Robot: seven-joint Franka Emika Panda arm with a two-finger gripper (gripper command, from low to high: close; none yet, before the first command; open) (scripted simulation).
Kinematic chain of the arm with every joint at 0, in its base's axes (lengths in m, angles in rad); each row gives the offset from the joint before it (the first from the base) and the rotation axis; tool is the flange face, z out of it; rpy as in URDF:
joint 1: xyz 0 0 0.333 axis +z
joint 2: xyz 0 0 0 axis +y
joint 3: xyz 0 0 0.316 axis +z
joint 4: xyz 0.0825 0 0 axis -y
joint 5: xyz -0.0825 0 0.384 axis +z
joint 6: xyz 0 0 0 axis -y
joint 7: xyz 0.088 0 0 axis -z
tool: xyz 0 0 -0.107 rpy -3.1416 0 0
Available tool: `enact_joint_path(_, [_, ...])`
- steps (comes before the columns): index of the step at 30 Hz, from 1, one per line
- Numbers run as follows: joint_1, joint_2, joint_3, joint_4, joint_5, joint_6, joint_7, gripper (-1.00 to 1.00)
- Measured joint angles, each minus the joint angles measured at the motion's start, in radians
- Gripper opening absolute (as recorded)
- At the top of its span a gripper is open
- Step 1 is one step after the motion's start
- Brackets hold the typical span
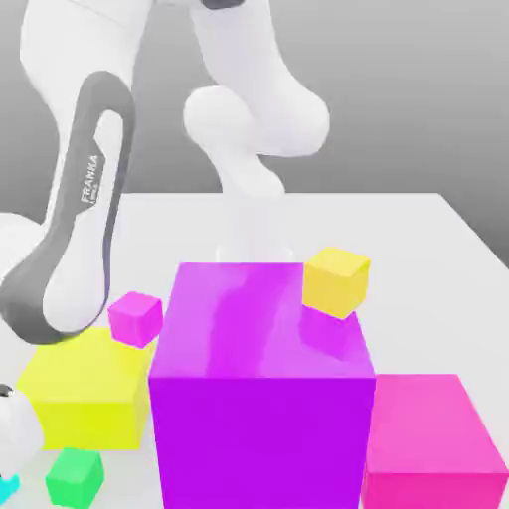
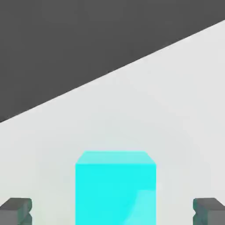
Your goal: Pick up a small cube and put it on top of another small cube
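We see the end effector [image 2: 112, 211] spread wide open — its fingertips [image 2: 16, 210] flank the small cube [image 2: 115, 186] (cyan, untouched) on the worktop [image 2: 176, 110].

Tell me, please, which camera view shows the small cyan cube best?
The hand view: the small cyan cube sits large and central on the white table, between the open gripper's fingertips, its top and front faces plain. The exterior view catches just a cyan sliver at its left edge, beside the small green cube.

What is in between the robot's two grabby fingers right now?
In the hand view, the small cyan cube sits between the open gripper's fingers, with bare table on each side.
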State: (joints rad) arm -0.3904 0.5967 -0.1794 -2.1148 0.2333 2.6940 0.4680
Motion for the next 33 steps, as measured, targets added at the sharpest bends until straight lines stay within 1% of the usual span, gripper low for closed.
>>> enact_joint_path(7, [0.0, -0.002, -0.001, -0.001, 0.0, -0.003, 0.0, -1.0])
enact_joint_path(11, [0.022, -0.118, -0.035, -0.027, -0.041, -0.092, 0.023, -1.0])
enact_joint_path(15, [0.043, -0.215, -0.031, -0.023, -0.105, -0.231, -0.048, -1.0])
enact_joint_path(18, [0.072, -0.311, -0.007, -0.025, -0.137, -0.358, -0.125, -1.0])
enact_joint_path(20, [0.1, -0.379, 0.018, -0.041, -0.146, -0.418, -0.14, -1.0])
enact_joint_path(27, [0.265, -0.63, 0.119, -0.145, -0.157, -0.538, -0.052, -1.0])
enact_joint_path(33, [0.353, -0.848, 0.211, -0.238, -0.159, -0.633, 0.03, -1.0])
